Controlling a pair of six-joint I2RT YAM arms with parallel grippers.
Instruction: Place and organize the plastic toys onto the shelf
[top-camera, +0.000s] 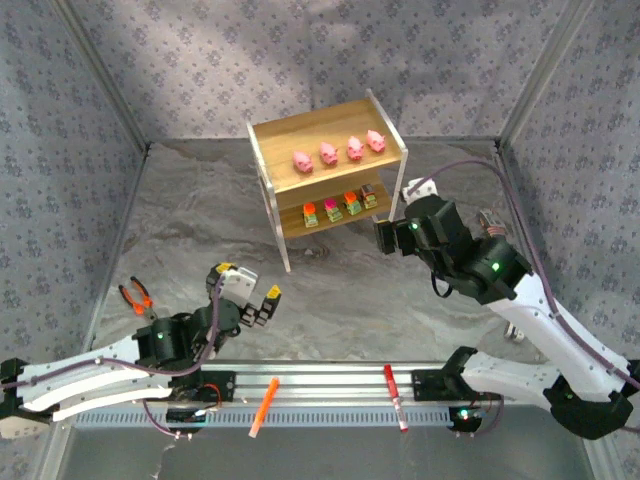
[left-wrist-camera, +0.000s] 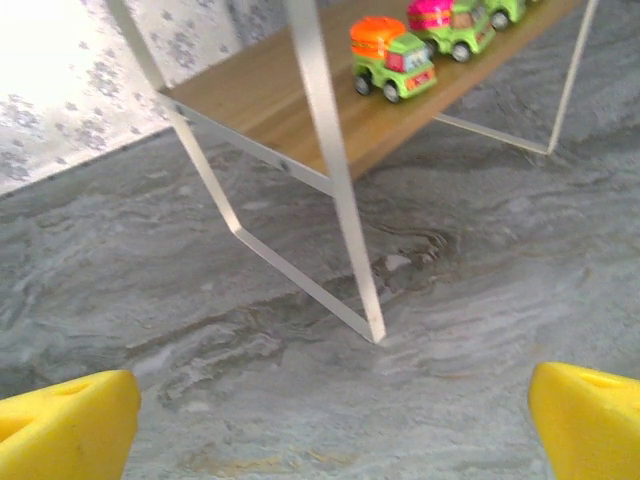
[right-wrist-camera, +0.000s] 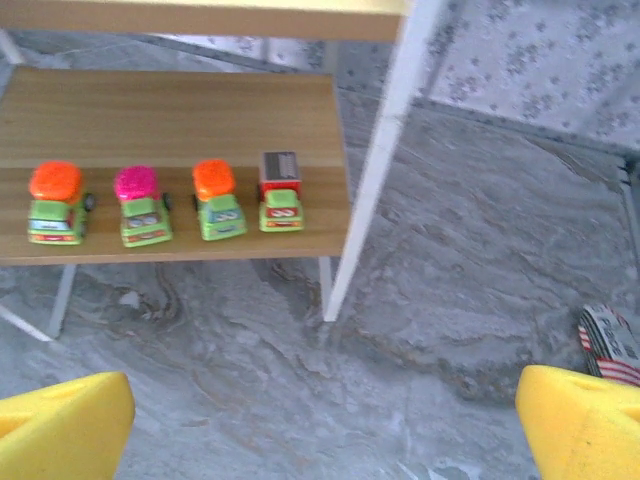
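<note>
The wooden shelf (top-camera: 288, 136) stands at the back middle of the table. Several pink pigs (top-camera: 328, 153) line its top tier. Several small trucks (top-camera: 332, 208) with green bases stand in a row on its lower tier. My right gripper (top-camera: 386, 237) hovers just right of the lower tier, open and holding nothing. In the right wrist view (right-wrist-camera: 325, 430) its jaws stand wide apart and the trucks (right-wrist-camera: 217, 201) sit on the lower board (right-wrist-camera: 180, 110). My left gripper (top-camera: 256, 291) is open and holds nothing in front of the shelf. In the left wrist view (left-wrist-camera: 330, 440) it faces the shelf leg (left-wrist-camera: 335, 180).
Orange-handled pliers (top-camera: 137, 296) lie at the left. An orange marker (top-camera: 264, 405) and a red pen (top-camera: 395, 396) rest on the metal rail at the near edge. Patterned walls close in the table on three sides.
</note>
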